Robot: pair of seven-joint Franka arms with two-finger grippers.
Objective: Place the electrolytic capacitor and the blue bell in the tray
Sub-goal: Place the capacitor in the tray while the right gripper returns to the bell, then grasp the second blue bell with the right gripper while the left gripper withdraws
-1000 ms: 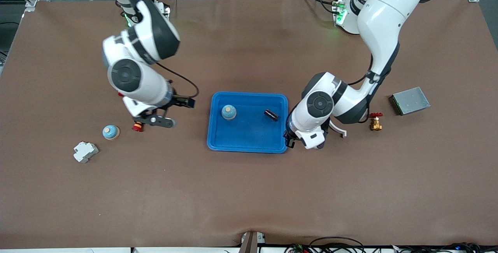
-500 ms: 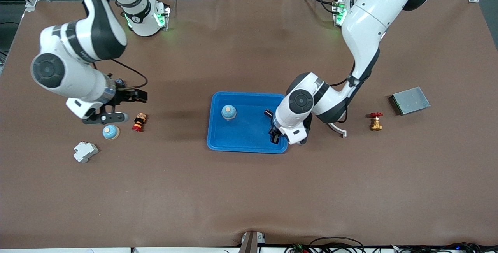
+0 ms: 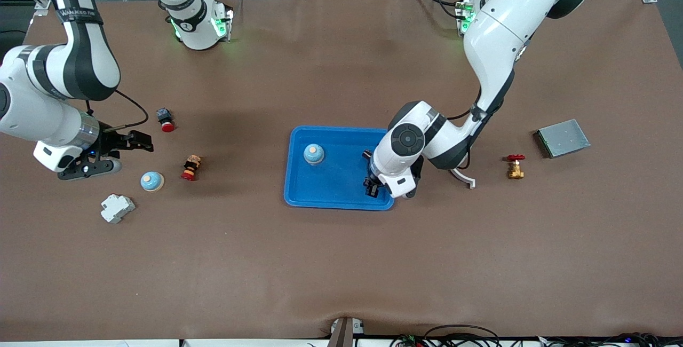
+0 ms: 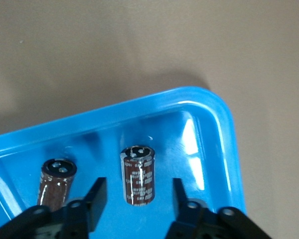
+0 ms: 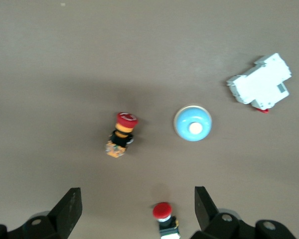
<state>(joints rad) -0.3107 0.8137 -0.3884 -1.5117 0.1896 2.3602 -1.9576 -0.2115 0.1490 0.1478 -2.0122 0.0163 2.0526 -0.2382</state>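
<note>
- Left gripper (image 4: 135,199), fingers parted, straddles a brown cylindrical electrolytic capacitor (image 4: 138,174) lying free in the shallow bright-blue plastic tray (image 4: 224,149): apparently just released.
- Right gripper (image 5: 138,206), wide and empty, hovers above a round blue bell (image 5: 193,123) on the table, still moving.

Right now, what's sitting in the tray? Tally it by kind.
Blue bell: 1
Electrolytic capacitors: 2
Total in the tray: 3

My left gripper (image 3: 372,187) hangs over the tray (image 3: 331,197), at the tray's end toward my left arm, and a blue bell (image 3: 314,154) sits in that tray. My right gripper (image 3: 140,144) hovers above the table near a second blue bell (image 3: 152,181) and a white breaker (image 3: 117,208).
</note>
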